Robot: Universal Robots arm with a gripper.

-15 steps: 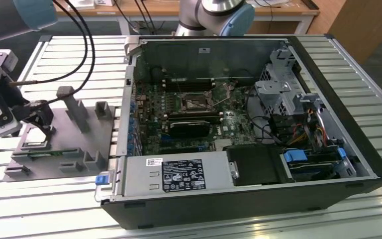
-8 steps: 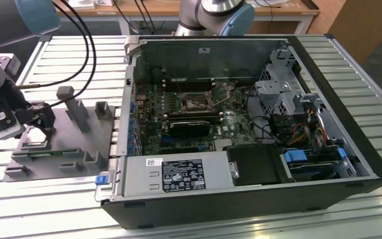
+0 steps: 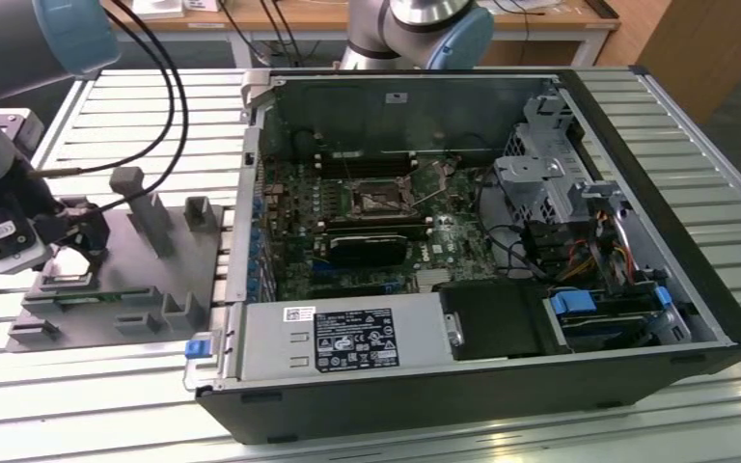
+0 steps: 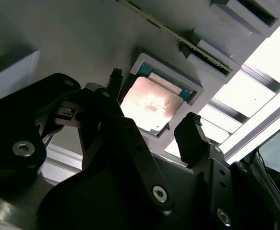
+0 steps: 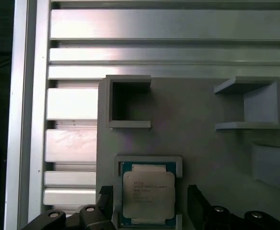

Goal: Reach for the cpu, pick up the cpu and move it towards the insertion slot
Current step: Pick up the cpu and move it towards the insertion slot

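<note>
Slatted metal worktop (image 3: 139, 96), grey fixture (image 3: 132, 289) on it. Claw (image 5: 149, 206) spread, one finger either side of the cpu (image 5: 148, 194), which lies flat in its fixture pocket in both wrist views. The exterior view adds the insertion slot (image 3: 380, 201), well apart inside the open computer case (image 3: 474, 386).

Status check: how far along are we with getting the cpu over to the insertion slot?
Reach looks done: the gripper hangs over the grey fixture, its open fingers either side of the cpu. In hand: the grasp, not yet closed; the cpu lies flat in its nest. Left: the lift and the move to the insertion slot, inside the computer case.
</note>
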